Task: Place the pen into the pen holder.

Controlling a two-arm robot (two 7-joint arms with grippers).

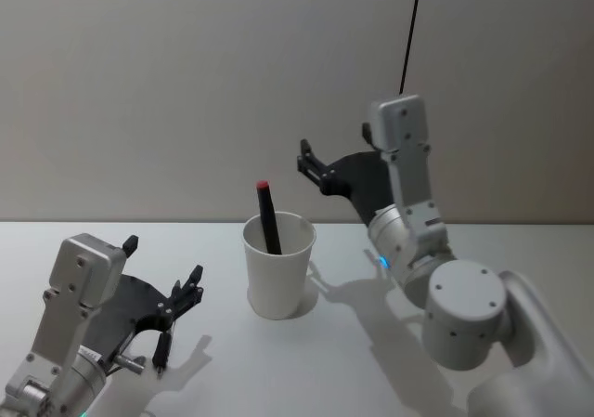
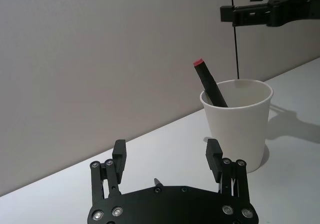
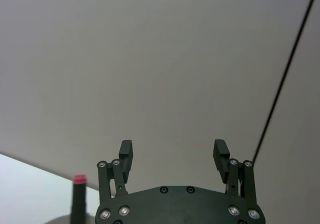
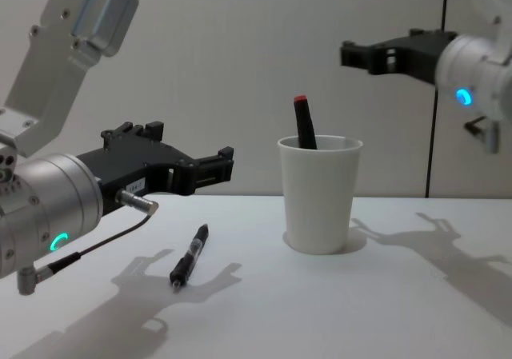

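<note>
Pen (image 4: 188, 255) flat on table (image 4: 400, 295) under spread left pincer (image 2: 166, 146); right pincer (image 3: 173, 146) spread, well clear of rim of pen holder (image 4: 318, 203)

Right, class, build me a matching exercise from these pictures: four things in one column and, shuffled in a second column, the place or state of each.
Column 1
1. red-capped pen
2. black pen
3. left end effector
4. right end effector

Column 2
A. open, held high, to the right of the pen holder
B. lying flat on the table
C. leaning inside the pen holder
D. open, lower down, to the left of the pen holder

Pairs: 1-C, 2-B, 3-D, 4-A
</note>
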